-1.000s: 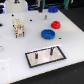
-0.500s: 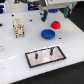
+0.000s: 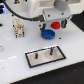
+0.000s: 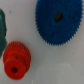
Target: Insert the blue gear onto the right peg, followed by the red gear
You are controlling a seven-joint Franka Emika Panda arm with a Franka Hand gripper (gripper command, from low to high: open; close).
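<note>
The white table (image 3: pixel 70 70) fills most of the exterior view, and the arm's pale wrist housing (image 3: pixel 57 19) hangs over its far side. Nearer the camera lies the grey plate (image 3: pixel 35 60) with its black border, two thin pins standing up from it; the right peg (image 3: pixel 50 50) is the taller, darker one. To the exterior view's left stands a small white block (image 3: pixel 18 27) with dark marks.

The blue gear (image 3: pixel 47 34) lies flat on the table just beyond the plate, partly under the wrist housing. In the wrist view the blue gear (image 4: pixel 60 21) is wide, toothed and has a dark centre hole. The red gear (image 3: pixel 56 24) shows in the exterior view against the housing above the blue one; the wrist camera shows the red gear (image 4: pixel 16 59) close beside the blue, not touching it.

The claw is open wide (its green fingers show in both views), and nothing appears held.

The two gears sit close, so a descent aimed slightly off could catch the red gear first, or nudge it while closing on the blue. Later, a tilted grip could make the hole miss the thin peg.
</note>
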